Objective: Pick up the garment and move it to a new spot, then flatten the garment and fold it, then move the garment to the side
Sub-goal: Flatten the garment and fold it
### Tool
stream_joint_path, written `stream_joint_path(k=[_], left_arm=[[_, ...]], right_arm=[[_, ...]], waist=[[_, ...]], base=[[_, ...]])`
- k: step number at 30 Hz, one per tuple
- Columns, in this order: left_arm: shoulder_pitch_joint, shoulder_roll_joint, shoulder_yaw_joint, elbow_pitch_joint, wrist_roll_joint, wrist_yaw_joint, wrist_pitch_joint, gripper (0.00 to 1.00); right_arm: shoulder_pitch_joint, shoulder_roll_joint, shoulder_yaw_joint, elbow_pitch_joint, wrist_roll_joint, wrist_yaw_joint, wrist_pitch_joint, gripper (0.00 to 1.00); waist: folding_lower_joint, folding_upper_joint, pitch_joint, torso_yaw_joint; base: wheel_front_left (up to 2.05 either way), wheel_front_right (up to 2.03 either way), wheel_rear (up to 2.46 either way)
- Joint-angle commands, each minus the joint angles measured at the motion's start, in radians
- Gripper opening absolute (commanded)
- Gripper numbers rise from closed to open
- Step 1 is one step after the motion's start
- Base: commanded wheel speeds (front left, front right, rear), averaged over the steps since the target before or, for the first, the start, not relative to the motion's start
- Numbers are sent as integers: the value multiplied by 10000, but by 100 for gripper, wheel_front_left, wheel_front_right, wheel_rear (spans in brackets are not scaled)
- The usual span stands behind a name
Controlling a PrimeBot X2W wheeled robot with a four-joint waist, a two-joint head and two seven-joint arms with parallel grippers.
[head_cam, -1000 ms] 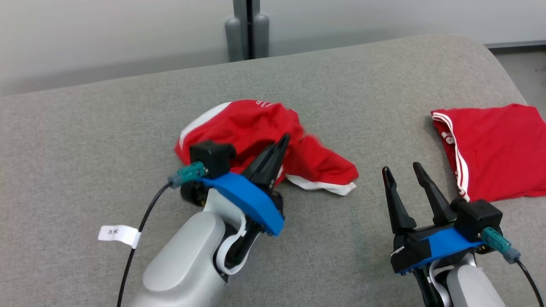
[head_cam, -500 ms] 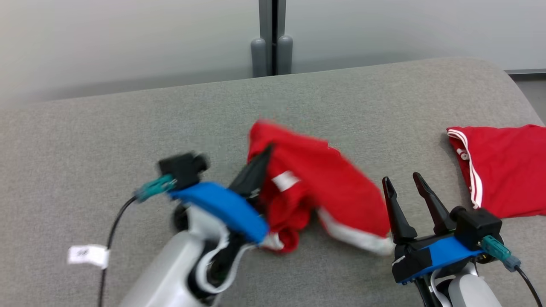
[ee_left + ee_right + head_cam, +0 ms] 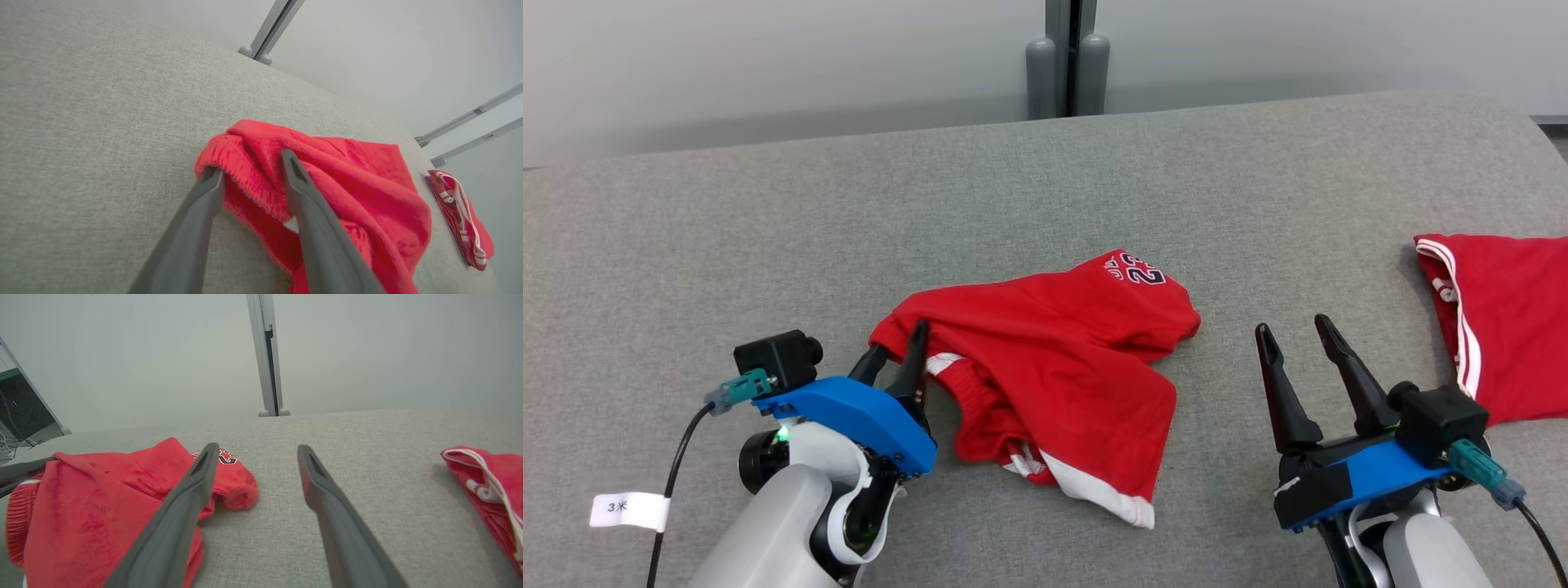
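The garment (image 3: pixel 1062 359), red shorts with white trim and a printed number, lies crumpled on the grey cushioned surface (image 3: pixel 768 245), between my two grippers. My left gripper (image 3: pixel 900 347) is at its left end. In the left wrist view the left gripper (image 3: pixel 250 166) has its jaws parted, with the ribbed waistband of the garment (image 3: pixel 359 192) lying loosely between them. My right gripper (image 3: pixel 1291 325) stands open just right of the shorts, holding nothing. In the right wrist view my right gripper (image 3: pixel 258 448) points past the garment (image 3: pixel 102 498).
A second red garment with white stripes (image 3: pixel 1503 327) lies folded at the far right edge, seen too as a red garment (image 3: pixel 494 486) in the right wrist view. A grey post (image 3: pixel 1068 57) rises behind the surface. A white tag (image 3: pixel 629 510) hangs on the left arm's cable.
The head camera has shifted. My left gripper pulled the garment nearer to me and turned it over, then parted its jaws. The right gripper kept still and open.
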Motion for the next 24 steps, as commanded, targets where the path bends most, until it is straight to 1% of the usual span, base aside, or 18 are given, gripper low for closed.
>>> stream_joint_path(k=[1,5,8,14,16,18,21,24], left_arm=[[-107,-17,26,-12,-39,-90,-96,100],[290,-24,224,-416,-350,-131,-145,100],[737,126,231,-1118,-660,-60,193,100],[1764,656,249,-3055,-1215,364,1030,100],[1982,683,250,-3463,-1352,468,1196,100],[2062,776,186,-3586,-1344,594,1370,100],[1953,447,158,-3376,-1731,549,1614,100],[1617,214,162,-2808,-1932,506,1781,100]], right_arm=[[-45,-10,-35,3,-74,6,-18,100],[35,-10,-97,22,-112,6,36,100],[123,-10,-199,-43,-145,6,86,100],[238,-9,-245,-182,-215,6,159,100],[212,-10,-210,-206,-182,6,166,100],[156,-10,-143,-229,-138,6,179,100],[71,-10,-85,-220,-110,6,179,100],[40,-10,5,-190,-105,6,173,100]], waist=[[0,0,-27,20],[0,0,-174,65],[0,0,-275,138],[0,0,-355,328],[0,0,-346,371],[0,0,-324,381],[0,0,-284,372],[0,0,-234,281]], base=[[0,0,0],[0,0,0],[0,0,0],[0,0,0],[0,0,0],[0,0,0],[0,0,0],[0,0,0]])
